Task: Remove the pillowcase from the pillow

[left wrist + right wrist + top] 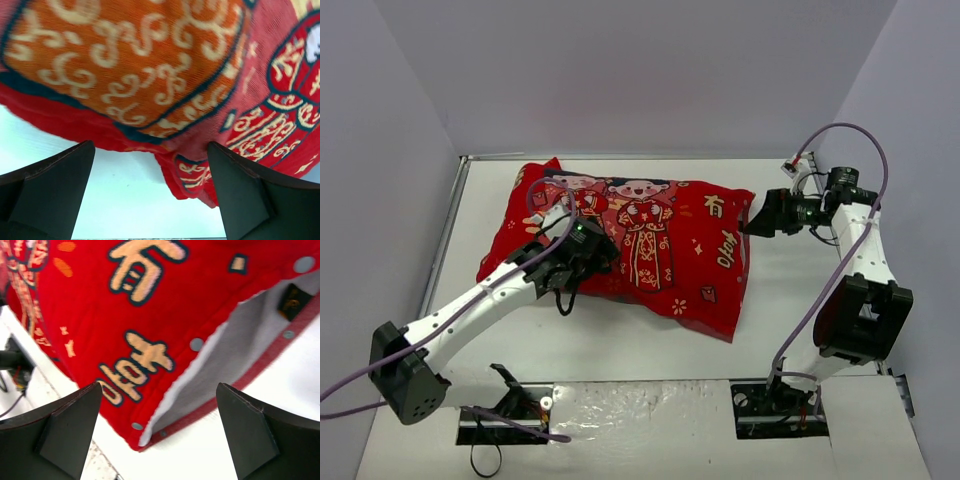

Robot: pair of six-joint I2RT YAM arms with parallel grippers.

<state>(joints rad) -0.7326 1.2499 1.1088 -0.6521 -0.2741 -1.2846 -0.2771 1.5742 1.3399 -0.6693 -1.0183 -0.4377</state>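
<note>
The red pillowcase (pixel 665 255) with its cartoon figures lies flat in the middle of the table, its open end to the right. The white pillow (pixel 235 347) shows only through that snap-lined open end in the right wrist view; elsewhere it is hidden inside the case. My left gripper (pixel 588 248) is open, low over the case's near left part. In its wrist view (pixel 150 150) a small fold of the pillowcase (pixel 192 172) hangs by the right finger. My right gripper (pixel 752 222) is open just off the open end, its jaws (pixel 160 387) empty.
White table (pixel 620 345) enclosed by pale walls at left, back and right. A metal rail (pixel 445 235) runs along the left edge. Purple cables (pixel 840 250) loop from both arms. Several snap buttons and a small black tag (pixel 292 299) sit at the case's opening.
</note>
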